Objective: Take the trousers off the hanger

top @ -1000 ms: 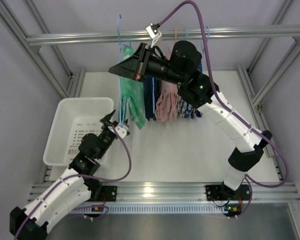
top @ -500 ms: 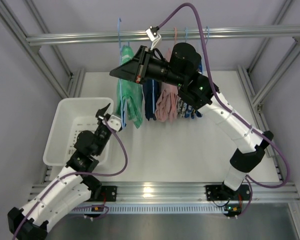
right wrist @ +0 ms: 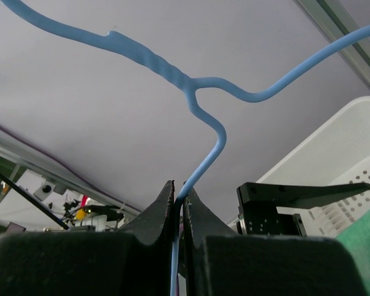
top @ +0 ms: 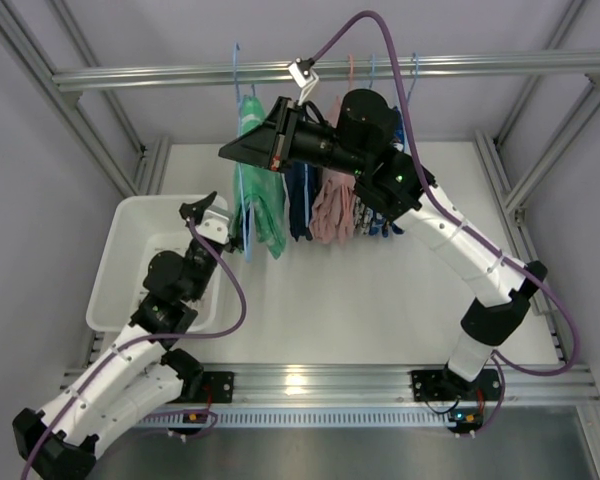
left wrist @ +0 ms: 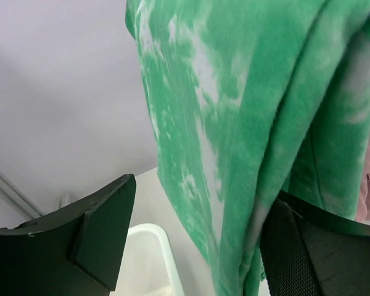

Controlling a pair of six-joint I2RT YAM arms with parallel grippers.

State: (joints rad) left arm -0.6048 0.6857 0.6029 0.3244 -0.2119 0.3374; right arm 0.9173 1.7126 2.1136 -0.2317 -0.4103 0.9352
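The bright green trousers [top: 262,190] hang on the light-blue wire hanger [top: 237,62] at the left end of the row on the rail. My right gripper [top: 228,150] is shut on the hanger's wire; in the right wrist view the wire [right wrist: 205,145] runs up from between the closed fingers of the gripper [right wrist: 179,198]. My left gripper [top: 204,210] is open, low beside the trousers' left edge. In the left wrist view the trousers [left wrist: 246,123] hang between the spread jaws of the gripper [left wrist: 197,240], close to the right finger [left wrist: 308,246]. The jaws have not closed on the fabric.
A white bin [top: 120,230] stands at the left, under my left gripper; it also shows in the left wrist view [left wrist: 153,237]. A navy garment [top: 300,195], a pink one [top: 332,205] and a blue-and-white patterned one [top: 375,222] hang right of the trousers. The metal rail [top: 480,66] crosses the top.
My left gripper has moved away from the near edge and a little left, up beside the trousers over the bin's corner. The right gripper keeps its hold on the hanger.
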